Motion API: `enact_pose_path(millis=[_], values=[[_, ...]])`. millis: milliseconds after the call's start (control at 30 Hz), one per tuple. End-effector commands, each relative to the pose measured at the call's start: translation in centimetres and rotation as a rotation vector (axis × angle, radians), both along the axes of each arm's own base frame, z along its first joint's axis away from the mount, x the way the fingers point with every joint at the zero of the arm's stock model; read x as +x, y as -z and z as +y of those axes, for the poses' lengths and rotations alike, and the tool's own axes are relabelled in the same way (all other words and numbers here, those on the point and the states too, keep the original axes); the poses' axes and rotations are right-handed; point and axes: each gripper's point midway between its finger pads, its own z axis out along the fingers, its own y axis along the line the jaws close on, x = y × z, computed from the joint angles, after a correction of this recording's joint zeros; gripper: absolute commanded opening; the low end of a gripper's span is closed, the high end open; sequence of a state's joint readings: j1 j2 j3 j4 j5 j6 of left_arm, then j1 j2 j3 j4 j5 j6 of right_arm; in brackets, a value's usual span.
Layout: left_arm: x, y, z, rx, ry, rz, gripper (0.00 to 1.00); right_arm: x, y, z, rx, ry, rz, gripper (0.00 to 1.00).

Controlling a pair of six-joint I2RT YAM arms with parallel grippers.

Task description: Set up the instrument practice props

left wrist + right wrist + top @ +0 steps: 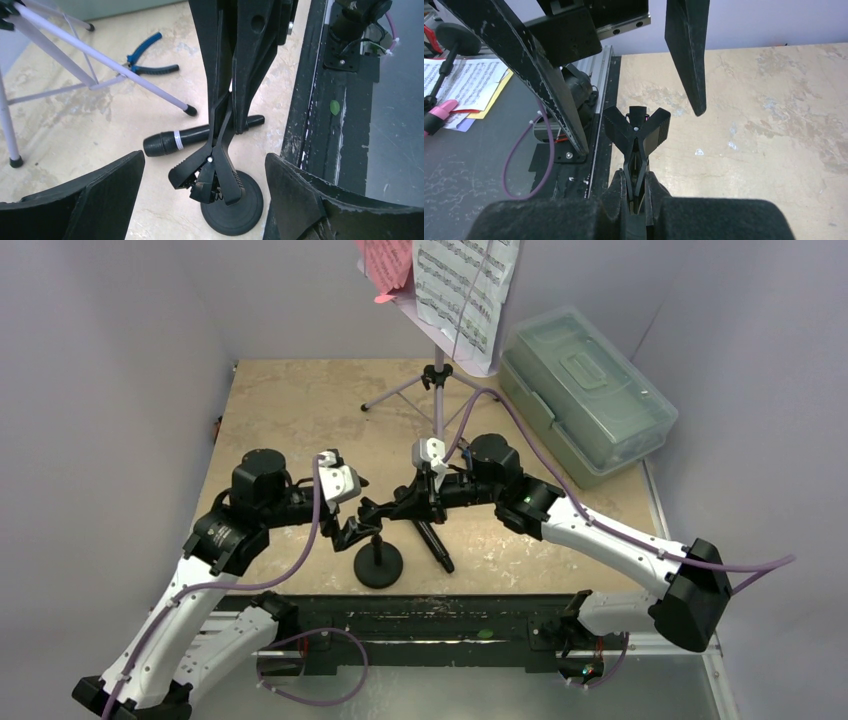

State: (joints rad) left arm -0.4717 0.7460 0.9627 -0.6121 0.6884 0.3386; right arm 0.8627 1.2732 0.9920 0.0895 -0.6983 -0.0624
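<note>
The right fingers (613, 192) pinch the mic stand clip (636, 132); the left fingers (100, 195) gape wide. That squeeze must hold steady until they close on the clip.

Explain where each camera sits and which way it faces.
Top: high behind the robot, looking down on table, music stand, left arm, right arm.
Left wrist: faces mic stand and microphone; its open left pincer shows below.
Right wrist: looks along the table; its right pincer grips the stand's clip.
Shared: both wrist views show that clip.
</note>
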Motion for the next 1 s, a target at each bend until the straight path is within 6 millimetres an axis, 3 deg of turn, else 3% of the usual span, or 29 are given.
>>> enact_pose_path(millis=[0,500,733,833,900,933,967], values=[[-0.5,0.5,0.2,0.038,0.007,0.013,0.91,-0.1,-0.7,-0.7,0.013,0.010,-0.034,0.00],[-0.1,0.9,-0.8,0.020,0.043,0.013,0.87,-0.3,-1.0,-0.6,0.018,-0.005,-0.035,0.00],[-0.2,1.7,-0.7,0.041,0.044,0.020,0.75,-0.4,-1.1,-0.5,0.019,-0.011,-0.032,0.00],[0.1,2.0,-0.6,0.054,0.031,0.021,0.60,-0.4,-1.1,-0.5,0.020,-0.011,-0.033,0.00],[0.6,2.1,-0.4,0.067,0.010,0.012,0.15,-0.4,-1.2,-0.5,0.021,-0.012,-0.034,0.00],[0.8,2.2,-0.3,0.073,-0.002,0.006,0.04,-0.4,-1.2,-0.5,0.022,-0.011,-0.034,0.00],[0.7,2.3,-0.2,0.080,-0.002,0.002,0.00,-0.4,-1.2,-0.5,0.023,-0.010,-0.033,0.00]])
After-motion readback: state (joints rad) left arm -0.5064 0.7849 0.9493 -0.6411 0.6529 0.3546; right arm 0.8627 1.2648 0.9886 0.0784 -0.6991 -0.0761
